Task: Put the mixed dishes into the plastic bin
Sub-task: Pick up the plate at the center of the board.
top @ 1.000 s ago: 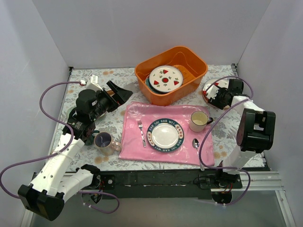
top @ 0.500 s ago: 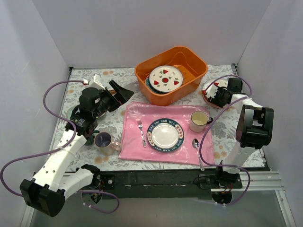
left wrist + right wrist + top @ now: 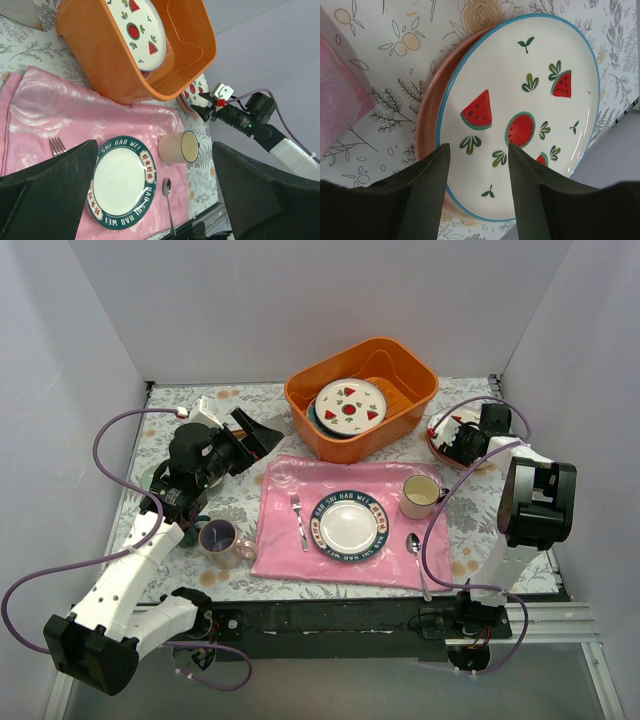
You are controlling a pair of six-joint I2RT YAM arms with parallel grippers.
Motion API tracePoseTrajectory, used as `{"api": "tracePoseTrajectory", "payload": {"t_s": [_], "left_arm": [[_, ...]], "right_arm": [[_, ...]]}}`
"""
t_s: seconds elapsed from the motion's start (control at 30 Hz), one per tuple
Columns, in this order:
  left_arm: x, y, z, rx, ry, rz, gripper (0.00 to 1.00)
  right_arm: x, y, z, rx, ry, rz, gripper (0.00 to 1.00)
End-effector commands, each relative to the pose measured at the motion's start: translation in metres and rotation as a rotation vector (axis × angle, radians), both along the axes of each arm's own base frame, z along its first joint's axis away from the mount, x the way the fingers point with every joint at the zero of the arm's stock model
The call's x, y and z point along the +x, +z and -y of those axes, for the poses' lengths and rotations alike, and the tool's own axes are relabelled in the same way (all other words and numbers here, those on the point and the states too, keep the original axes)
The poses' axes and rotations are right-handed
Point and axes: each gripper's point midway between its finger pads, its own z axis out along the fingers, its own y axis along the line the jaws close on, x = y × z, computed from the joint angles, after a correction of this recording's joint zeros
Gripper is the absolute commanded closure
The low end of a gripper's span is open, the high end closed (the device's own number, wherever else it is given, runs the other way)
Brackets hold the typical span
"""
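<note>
Black left jaws wide apart, empty; right jaws partly apart above watermelon plate (image 3: 520, 100).

Right gripper (image 3: 479, 150) edged farther over watermelon plate (image 3: 535, 100).

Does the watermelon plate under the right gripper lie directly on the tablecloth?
No, the watermelon plate rests on a pinkish plate whose rim shows at its left.

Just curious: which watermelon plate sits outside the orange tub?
The watermelon plate by the right fingers, atop a pinkish plate; its twin lies inside the tub.
</note>
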Motion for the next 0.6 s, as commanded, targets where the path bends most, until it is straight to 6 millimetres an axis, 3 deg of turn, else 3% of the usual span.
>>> {"api": "tracePoseTrajectory", "payload": {"t_s": [0.0,0.33,0.57], "left_arm": [[0.004,0.02,-0.003,-0.002,0.014,0.051,0.02],[0.004,0.021,-0.005,-0.001,0.022,0.054,0.02],[0.005,0.02,-0.005,-0.002,0.022,0.052,0.02]], "right_arm": [[0.002,0.004,-0.009,0.04,0.022,-0.026,0.42],[0.017,0.023,-0.013,0.122,-0.045,0.01,0.38],[0.008,0.025,-0.023,0.166,-0.009,-0.026,0.38]]}}
